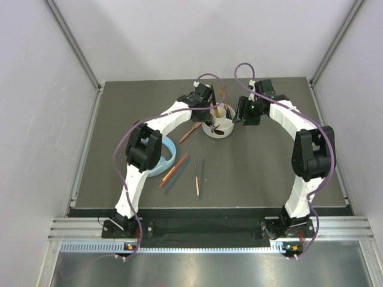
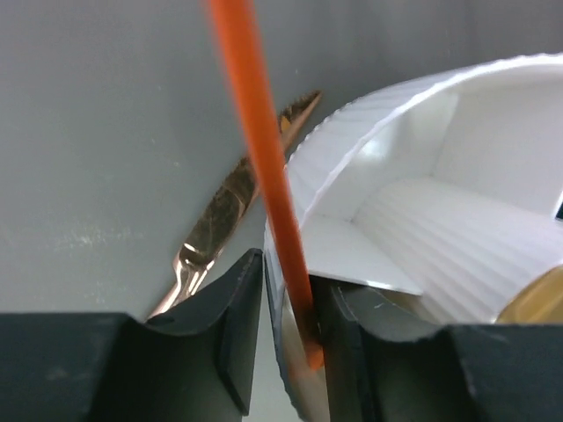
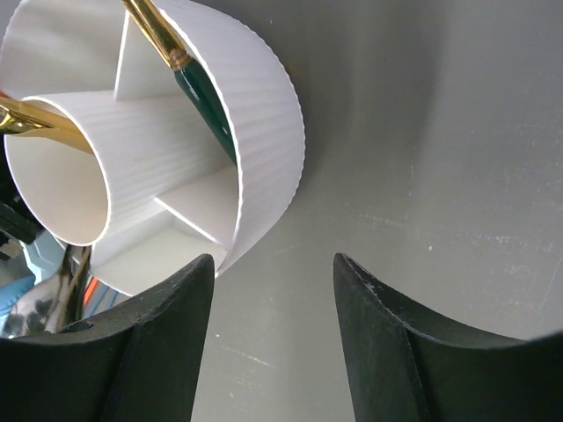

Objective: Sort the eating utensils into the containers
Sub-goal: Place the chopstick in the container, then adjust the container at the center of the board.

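Sorting partly done: one chopstick at the holder, more on the table

Left gripper [image 2: 290,274] has its jaws partly spread. An orange chopstick [image 2: 259,132] stands upright between them, against one pad with a gap at the other. Its lower end is down at the rim of the white holder [image 2: 387,101]; inside the wall or just outside, I cannot tell. The right gripper [image 3: 273,264] hangs just beside the holder's outer wall, jaws wide, nothing between them. In the compartments I see a gold-and-teal handle [image 3: 198,92] and another gold piece [image 3: 26,119]. Outside, a bronze utensil [image 2: 229,207] lies just beside the holder. Nearer the arms, several orange chopsticks [image 1: 173,170] and teal chopsticks [image 1: 202,170] lie loose by the blue headphones [image 1: 169,156]. By my reckoning, about half is sorted.
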